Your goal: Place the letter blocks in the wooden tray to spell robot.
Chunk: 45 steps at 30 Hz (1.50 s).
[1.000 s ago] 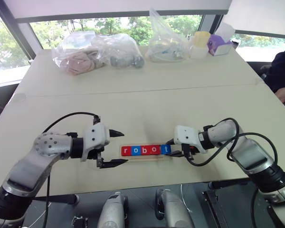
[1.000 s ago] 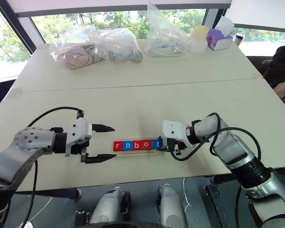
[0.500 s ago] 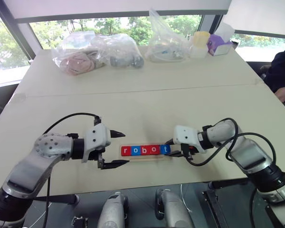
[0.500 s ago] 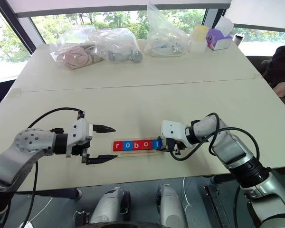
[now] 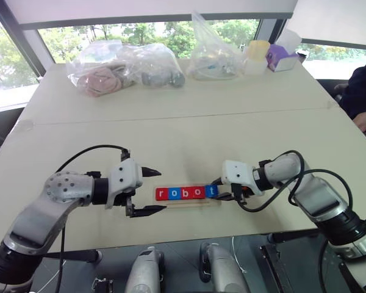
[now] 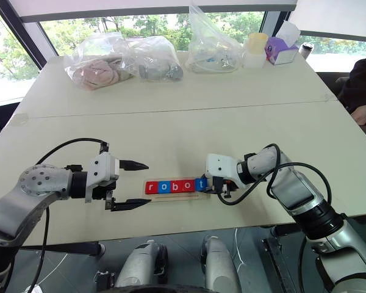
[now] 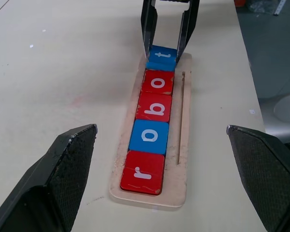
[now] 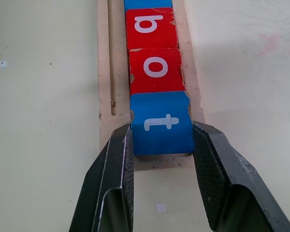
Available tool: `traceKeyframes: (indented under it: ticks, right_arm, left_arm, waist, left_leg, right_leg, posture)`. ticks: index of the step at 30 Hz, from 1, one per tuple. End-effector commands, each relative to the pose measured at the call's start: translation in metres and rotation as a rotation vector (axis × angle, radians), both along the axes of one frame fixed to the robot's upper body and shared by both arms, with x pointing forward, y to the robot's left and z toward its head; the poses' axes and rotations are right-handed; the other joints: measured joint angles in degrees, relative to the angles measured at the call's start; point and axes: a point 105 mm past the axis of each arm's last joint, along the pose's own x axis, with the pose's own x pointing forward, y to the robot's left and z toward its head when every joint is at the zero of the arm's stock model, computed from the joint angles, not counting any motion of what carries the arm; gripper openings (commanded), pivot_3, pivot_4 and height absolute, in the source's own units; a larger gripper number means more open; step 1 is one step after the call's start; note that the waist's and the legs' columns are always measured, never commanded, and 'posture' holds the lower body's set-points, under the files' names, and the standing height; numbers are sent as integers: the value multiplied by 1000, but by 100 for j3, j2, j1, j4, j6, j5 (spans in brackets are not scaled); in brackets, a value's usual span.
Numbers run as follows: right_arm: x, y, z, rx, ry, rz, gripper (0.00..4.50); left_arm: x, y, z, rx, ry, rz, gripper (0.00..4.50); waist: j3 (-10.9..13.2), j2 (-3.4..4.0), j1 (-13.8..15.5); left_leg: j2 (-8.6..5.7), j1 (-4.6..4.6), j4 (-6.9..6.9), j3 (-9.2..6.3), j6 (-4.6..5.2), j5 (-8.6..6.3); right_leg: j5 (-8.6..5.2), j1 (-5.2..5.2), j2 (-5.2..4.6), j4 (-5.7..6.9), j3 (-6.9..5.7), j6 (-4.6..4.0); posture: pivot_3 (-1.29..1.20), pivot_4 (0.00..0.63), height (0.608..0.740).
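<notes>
Lower centre of frame: five letter blocks [image 5: 188, 193] spelling robot in the wooden tray [image 7: 185, 145] — right gripper [image 8: 162, 145] clamped on the blue t [image 8: 162, 123], left gripper [image 5: 147, 190] spread wide.

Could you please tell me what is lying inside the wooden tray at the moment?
Five letter blocks lie in the wooden tray, reading r, o, b, o, t. The right gripper clamps the t block's sides; the groove floor beneath is hidden.
</notes>
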Motion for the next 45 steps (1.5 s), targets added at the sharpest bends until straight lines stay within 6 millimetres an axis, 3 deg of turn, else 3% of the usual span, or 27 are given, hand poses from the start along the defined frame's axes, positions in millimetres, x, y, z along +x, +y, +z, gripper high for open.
traceKeyframes:
  ticks: [1, 7, 8, 14, 20, 25, 32, 45]
  right_arm:
    - [1, 5, 7, 5, -34, 23, 1127]
    - [1, 4, 9, 3, -40, 21, 4245]
    - [1, 4, 9, 3, -40, 21, 4441]
    - [3, 8, 26, 57, -57, 7, 4441]
    - [36, -2, 48, 127, -190, -162, 4441]
    - [51, -12, 45, 109, -262, -241, 4441]
    - [40, -10, 26, 78, -243, -210, 4441]
    - [28, 0, 24, 88, -219, -178, 4441]
  left_arm:
    - [0, -4, 7, -11, -30, -17, 4500]
    - [0, -5, 7, -11, -32, -20, 4500]
    - [0, -5, 7, -11, -32, -20, 4500]
    - [0, -5, 7, -12, -31, -20, 4500]
    - [0, -6, 6, -16, -29, -22, 4500]
    - [0, -7, 6, -16, -29, -25, 4500]
    - [1, -7, 7, -15, -32, -27, 4500]
    - [1, -6, 7, -12, -32, -31, 4500]
  waist:
    - [0, 0, 0]
    - [0, 0, -1]
    - [0, 0, 0]
    - [0, 0, -1]
    - [-1, -2, -7]
    - [-1, -2, 2]
    - [-2, -2, -5]
    - [-2, -2, -6]
  left_leg:
    - [0, 0, 0, 0, 0, 0]
    - [-1, 0, 0, 0, 0, 0]
    - [0, 0, 0, 0, 0, 0]
    - [-1, 0, 1, 0, 0, 0]
    - [0, 3, 2, 0, 0, 0]
    - [-2, 1, 2, 2, 0, 0]
    - [-3, 1, 2, 2, 0, 1]
    - [-1, 4, 2, 1, 0, 1]
  right_leg:
    - [0, 0, 0, 0, 0, 0]
    - [0, 1, 0, 0, 0, 0]
    - [0, 1, 0, 0, 0, 0]
    - [0, 1, 0, 1, 0, 0]
    - [1, 2, 1, 3, 0, -2]
    - [8, 3, 1, 1, 0, -12]
    - [4, 3, 1, 2, 1, -5]
    - [2, 4, 3, 5, 1, -2]
  posture:
    - [0, 150, 740]
    - [0, 150, 740]
    - [0, 150, 740]
    - [0, 150, 740]
    - [0, 150, 740]
    - [0, 150, 740]
    - [0, 150, 740]
    - [0, 150, 740]
